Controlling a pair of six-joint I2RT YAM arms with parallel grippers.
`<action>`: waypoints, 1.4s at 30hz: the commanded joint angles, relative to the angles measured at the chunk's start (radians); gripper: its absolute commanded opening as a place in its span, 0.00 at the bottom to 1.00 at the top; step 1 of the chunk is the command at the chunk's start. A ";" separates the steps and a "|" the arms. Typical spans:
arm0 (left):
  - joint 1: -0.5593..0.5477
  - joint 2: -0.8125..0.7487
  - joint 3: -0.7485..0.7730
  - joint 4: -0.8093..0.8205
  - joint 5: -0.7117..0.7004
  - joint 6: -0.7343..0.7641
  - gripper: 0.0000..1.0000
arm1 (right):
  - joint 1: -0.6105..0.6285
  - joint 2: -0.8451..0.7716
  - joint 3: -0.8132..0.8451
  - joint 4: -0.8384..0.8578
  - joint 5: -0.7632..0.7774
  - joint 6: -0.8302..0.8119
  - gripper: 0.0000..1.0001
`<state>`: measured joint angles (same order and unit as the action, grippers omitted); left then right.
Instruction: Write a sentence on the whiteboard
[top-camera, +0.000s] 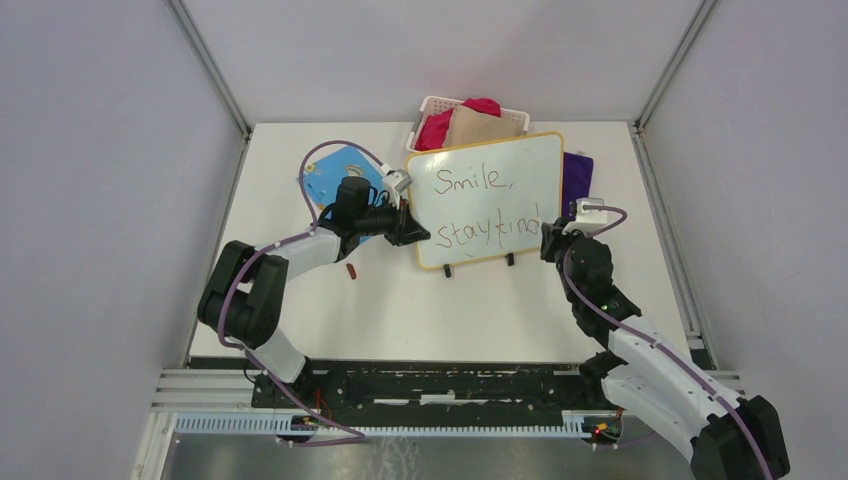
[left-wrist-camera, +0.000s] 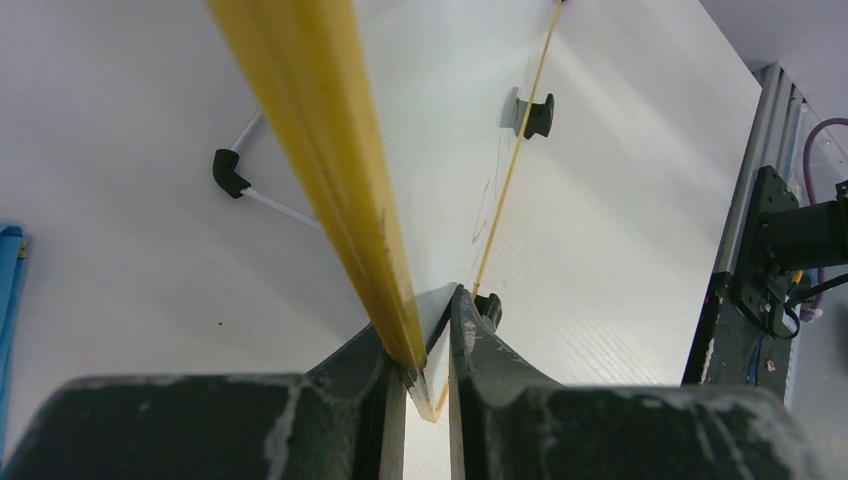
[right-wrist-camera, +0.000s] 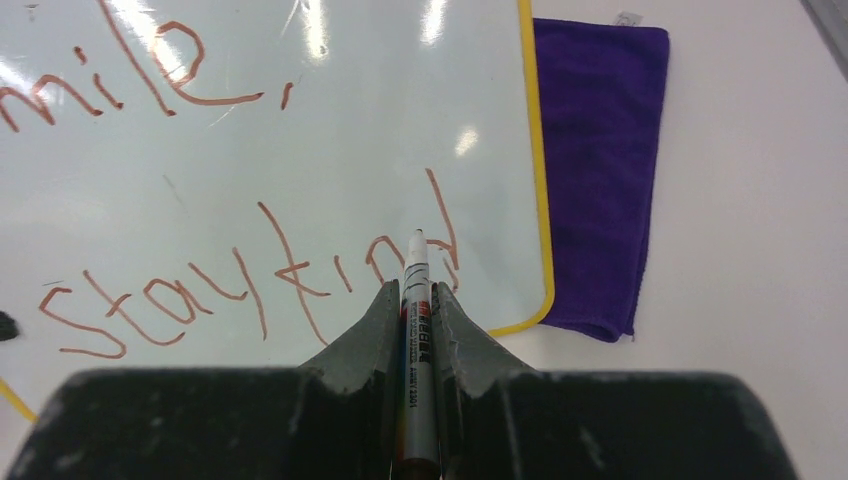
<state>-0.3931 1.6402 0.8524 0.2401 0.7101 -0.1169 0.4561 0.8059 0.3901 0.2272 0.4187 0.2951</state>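
Observation:
The whiteboard (top-camera: 530, 165), white with a yellow frame (left-wrist-camera: 320, 150), stands tilted at the middle of the table. On it is the sentence in thin dark-red marker: "Smile," (top-camera: 472, 181) above "stay kind" (top-camera: 490, 232), the lower line also in the right wrist view (right-wrist-camera: 250, 280). My left gripper (top-camera: 418, 236) (left-wrist-camera: 440, 300) is shut on the board's lower left edge. My right gripper (top-camera: 549, 240) (right-wrist-camera: 417, 290) is shut on a silver marker (right-wrist-camera: 417, 330). Its tip sits at the last letter, near the board's right edge. I cannot tell whether it touches.
A purple cloth (top-camera: 578, 172) (right-wrist-camera: 600, 170) lies right of the board. A white basket (top-camera: 432, 103) with red and tan cloths stands behind it. A blue card (top-camera: 335, 175) lies at the left, and a small red cap (top-camera: 350, 270) in front of it. Black feet (top-camera: 448, 270) prop the board.

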 joint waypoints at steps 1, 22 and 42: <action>-0.016 0.038 -0.024 -0.198 -0.180 0.134 0.02 | 0.002 -0.002 0.005 0.074 -0.125 0.032 0.00; -0.016 0.050 -0.015 -0.211 -0.187 0.128 0.02 | 0.101 0.120 0.045 0.151 -0.057 0.027 0.00; -0.016 0.052 -0.012 -0.214 -0.191 0.129 0.02 | 0.102 0.202 0.092 0.184 -0.028 0.006 0.00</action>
<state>-0.3958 1.6413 0.8669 0.2184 0.7048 -0.1169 0.5556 0.9943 0.4301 0.3511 0.3630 0.3130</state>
